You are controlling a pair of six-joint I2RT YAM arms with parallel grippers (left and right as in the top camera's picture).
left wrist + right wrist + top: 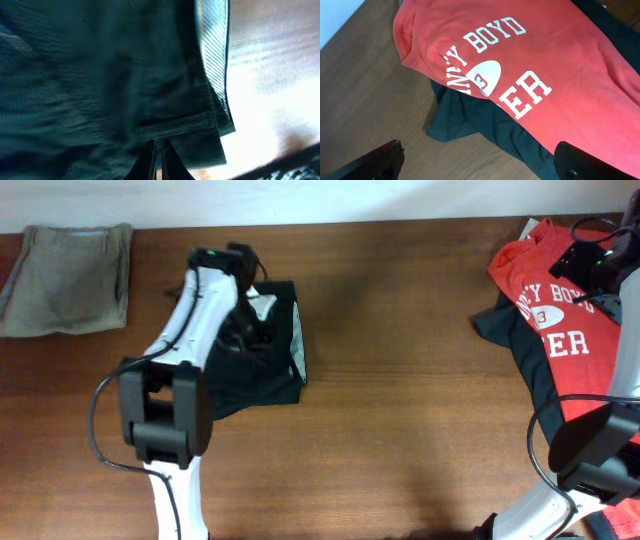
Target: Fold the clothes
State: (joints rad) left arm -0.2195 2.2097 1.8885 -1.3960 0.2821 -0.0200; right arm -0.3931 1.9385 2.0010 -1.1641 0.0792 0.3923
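A dark green garment (262, 365) lies partly folded left of the table's middle, its striped inner lining (212, 45) showing along one edge. My left gripper (243, 268) is over it. In the left wrist view the fingers (158, 152) are pressed together on the garment's hem (190, 127). A red T-shirt with white lettering (565, 330) lies at the right over another dark garment (497, 325). My right gripper (600, 255) hovers above that pile. Its fingers (480, 150) are spread wide and empty, with the red shirt (530, 55) and dark cloth (470, 117) below.
A folded khaki garment (66, 278) lies at the far left corner. Bare brown tabletop (400, 380) separates the two piles. The table's far edge meets a white wall (300, 200).
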